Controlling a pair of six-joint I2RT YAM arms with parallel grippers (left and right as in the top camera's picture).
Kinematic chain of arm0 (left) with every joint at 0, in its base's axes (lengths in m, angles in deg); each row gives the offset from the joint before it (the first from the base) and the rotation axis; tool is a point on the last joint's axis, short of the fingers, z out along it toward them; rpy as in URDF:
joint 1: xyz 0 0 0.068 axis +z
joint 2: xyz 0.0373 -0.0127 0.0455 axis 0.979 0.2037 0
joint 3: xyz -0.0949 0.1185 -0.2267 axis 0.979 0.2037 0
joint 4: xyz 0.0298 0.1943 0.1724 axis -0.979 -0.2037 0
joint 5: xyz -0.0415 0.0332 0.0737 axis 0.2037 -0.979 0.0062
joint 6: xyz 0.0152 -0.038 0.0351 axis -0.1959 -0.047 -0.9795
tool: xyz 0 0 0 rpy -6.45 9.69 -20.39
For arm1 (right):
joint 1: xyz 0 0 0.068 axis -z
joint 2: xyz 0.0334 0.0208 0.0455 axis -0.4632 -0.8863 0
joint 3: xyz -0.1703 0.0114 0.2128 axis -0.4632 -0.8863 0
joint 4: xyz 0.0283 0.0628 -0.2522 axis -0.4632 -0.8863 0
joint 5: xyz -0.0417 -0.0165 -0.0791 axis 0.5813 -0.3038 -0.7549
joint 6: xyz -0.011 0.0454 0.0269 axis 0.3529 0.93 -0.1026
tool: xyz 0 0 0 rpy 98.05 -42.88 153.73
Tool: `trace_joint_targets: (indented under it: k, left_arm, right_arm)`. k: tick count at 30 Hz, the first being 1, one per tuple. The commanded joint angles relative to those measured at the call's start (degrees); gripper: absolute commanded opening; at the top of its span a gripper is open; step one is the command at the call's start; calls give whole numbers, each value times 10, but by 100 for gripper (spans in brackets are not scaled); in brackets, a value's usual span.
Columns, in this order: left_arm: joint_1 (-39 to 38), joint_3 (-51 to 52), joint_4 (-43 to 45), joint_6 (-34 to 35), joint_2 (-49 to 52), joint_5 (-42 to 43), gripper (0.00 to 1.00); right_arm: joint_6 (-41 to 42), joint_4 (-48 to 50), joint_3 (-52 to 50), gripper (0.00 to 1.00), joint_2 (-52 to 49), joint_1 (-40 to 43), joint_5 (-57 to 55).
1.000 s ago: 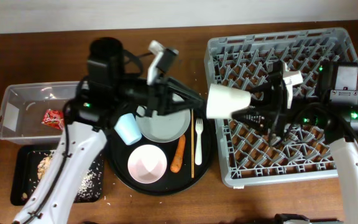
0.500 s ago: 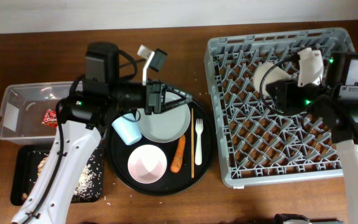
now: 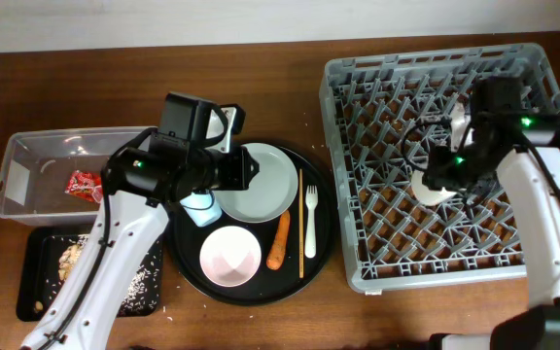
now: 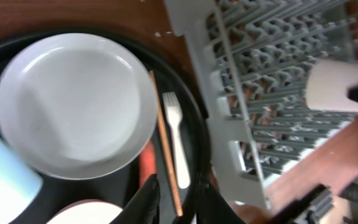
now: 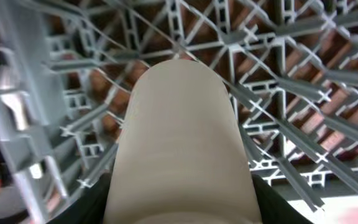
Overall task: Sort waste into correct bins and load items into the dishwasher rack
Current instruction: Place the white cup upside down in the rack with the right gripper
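My right gripper (image 3: 439,181) (image 5: 179,210) is shut on the white cup (image 3: 432,191) (image 5: 179,137), held low among the pegs in the middle of the dishwasher rack (image 3: 350,146) (image 5: 291,93). Over the plate's left edge hovers my left gripper (image 3: 244,173) (image 4: 178,200), its fingers a little apart and empty. The grey-green plate (image 3: 265,185) (image 4: 73,106), light blue cup (image 3: 199,209), white bowl (image 3: 230,256), carrot (image 3: 279,240), chopsticks (image 3: 300,224) (image 4: 163,143) and white fork (image 3: 310,219) (image 4: 178,143) lie on the round tray.
The round black tray (image 3: 325,243) sits between the rack and the bins. At the left, a clear tub (image 3: 27,156) holds a red wrapper (image 3: 84,184). Below it a shallow black tray (image 3: 39,267) holds rice scraps (image 3: 68,257). Loose grains lie beside it.
My right arm carried the white cup from the rack's left edge to its middle and lowered it among the pegs. My left arm dropped down toward the plate.
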Motion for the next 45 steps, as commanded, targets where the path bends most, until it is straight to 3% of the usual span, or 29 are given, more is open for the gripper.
trace_joint_targets:
  k: [1, 30, 32, 33, 36, 37, 39, 41, 45]
  left_arm:
    - [-2, -2, -2, -9, 1, -31, 19]
    - [-2, -2, -16, -9, 1, -38, 25]
    - [-2, -2, -15, -9, 1, -39, 25]
    - [-2, -2, -15, -9, 1, -39, 25]
    - [-2, -2, -15, -9, 1, -39, 25]
    - [-2, -3, -16, -9, 1, -39, 24]
    - [-2, -4, -16, -9, -3, -61, 13]
    - [-2, -22, -26, -9, -19, -115, 13]
    - [-2, -51, -59, -19, -37, -266, 31]
  right_arm:
    - [7, -9, 6, 47, -14, -2, -38]
    - [7, 65, -69, 48, -15, -2, -18]
    - [7, 73, -79, 58, -15, -2, -18]
    - [7, 78, -87, 70, -15, -2, -17]
    - [7, 79, -90, 89, -15, -2, -17]
    - [7, 78, -86, 90, -15, -2, -13]
    - [7, 51, -43, 93, -15, -2, -11]
    - [7, 6, 21, 94, -15, -2, -4]
    - [7, -77, 139, 99, -15, -2, 32]
